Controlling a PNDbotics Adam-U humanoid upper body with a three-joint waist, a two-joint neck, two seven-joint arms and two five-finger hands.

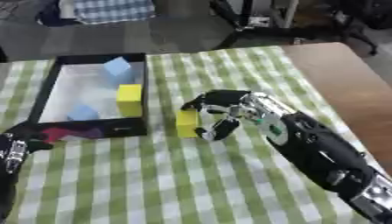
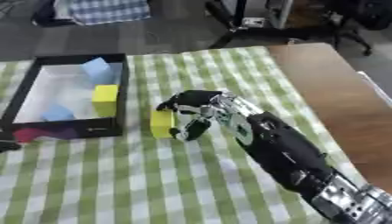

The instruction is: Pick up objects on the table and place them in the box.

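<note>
The yellow block (image 1: pixel 186 123) stands on the green-and-white checked tablecloth (image 1: pixel 153 183), just outside the near right corner of the black-rimmed box (image 1: pixel 46 89), close to its right wall but apart from it. It looks like a small rigid rectangular piece with flat faces and squared edges, probably foam or light plastic, so it should be light, stiff and in no way fragile; the smooth sides could slip, and being about as tall as it is wide it is unlikely to topple if nudged from one side only. The sensible hold is across two opposite flat faces, around mid-height. The right hand (image 1: pixel 222 114) is at the block's side away from the box, fingers curled over above it and the thumb reaching in low, closing around the block; whether they already press on it cannot be told from either view. Inside the box lie another yellow block (image 1: pixel 129 99) against its right wall, a pale blue piece (image 1: pixel 116 66) toward the far side and a second blue piece (image 1: pixel 82 113) nearer the front. The left hand (image 1: pixel 14 151) sits just off the box's near left corner, its fingers unclear.
</note>
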